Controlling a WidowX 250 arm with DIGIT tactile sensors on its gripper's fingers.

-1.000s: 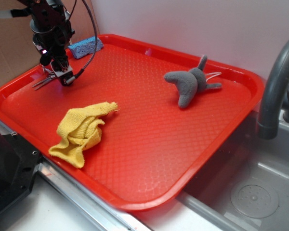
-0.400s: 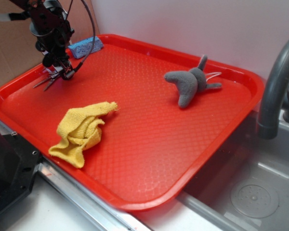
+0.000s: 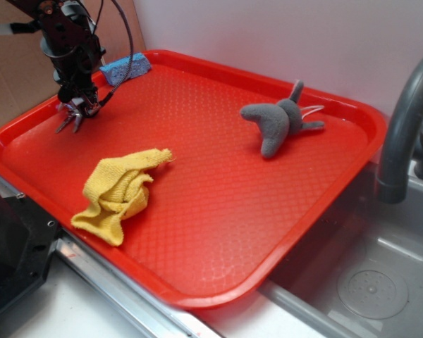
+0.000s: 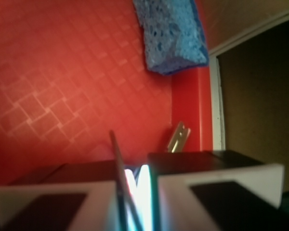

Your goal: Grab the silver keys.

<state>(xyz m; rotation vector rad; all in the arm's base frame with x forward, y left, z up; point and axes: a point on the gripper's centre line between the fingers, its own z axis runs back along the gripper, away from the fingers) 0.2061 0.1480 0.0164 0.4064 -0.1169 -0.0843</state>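
Observation:
My gripper (image 3: 77, 105) is in the far left corner of the red tray (image 3: 218, 176), down at its floor. It is shut on the silver keys (image 3: 68, 121), thin dark-grey blades that rest on the tray floor at the fingertips. In the wrist view the two jaws stand nearly closed with a narrow bright gap, and a thin key edge (image 4: 119, 168) sticks up between them. A second key blade (image 4: 178, 137) pokes out beyond the right jaw, near the tray's rim (image 4: 191, 110).
A blue sponge (image 3: 125, 68) lies in the tray's far corner just behind the gripper, and shows in the wrist view (image 4: 171, 33). A crumpled yellow cloth (image 3: 120, 191) lies front left. A grey plush toy (image 3: 278, 123) lies far right. A grey faucet (image 3: 402, 134) and sink are at right.
The gripper has barely moved. The keys stayed on the tray floor and are now between the fingertips.

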